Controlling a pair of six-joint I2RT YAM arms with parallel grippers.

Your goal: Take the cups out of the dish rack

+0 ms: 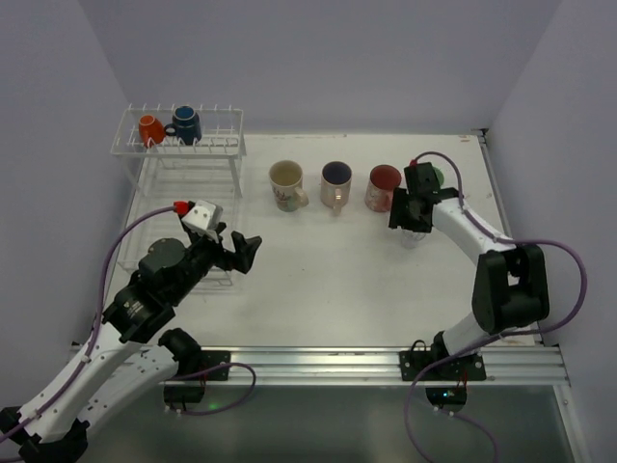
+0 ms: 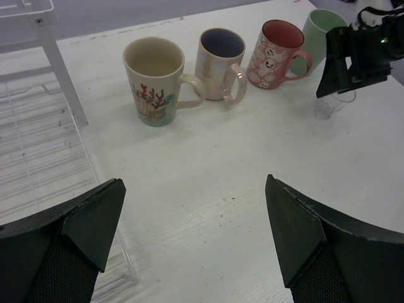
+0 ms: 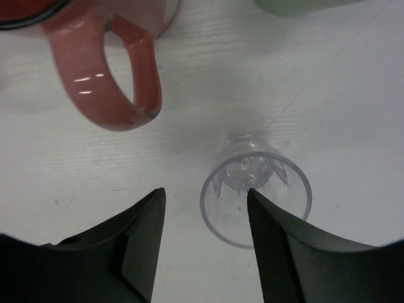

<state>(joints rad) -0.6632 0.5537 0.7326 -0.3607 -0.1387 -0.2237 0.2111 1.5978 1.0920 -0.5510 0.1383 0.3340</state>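
The dish rack (image 1: 183, 145) stands at the back left, with the small orange mug (image 1: 150, 128) and the small dark blue mug (image 1: 185, 123) on its upper shelf. On the table stand the cream mug (image 1: 286, 183), the pale mug with purple inside (image 1: 335, 181), the pink mug (image 1: 383, 187) and the light green mug (image 1: 437, 177), which is partly hidden by my right arm. My left gripper (image 1: 241, 253) is open and empty beside the rack's lower tray (image 2: 38, 151). My right gripper (image 1: 410, 217) is open, its jaws straddling the rim of a clear glass (image 3: 255, 189).
The clear glass (image 2: 328, 107) stands upright on the table in front of the pink mug (image 3: 120, 82) and the green mug (image 3: 303, 5). The mugs form a row in the left wrist view: cream (image 2: 154, 79), purple inside (image 2: 221, 60), pink (image 2: 274, 50), green (image 2: 319, 31).
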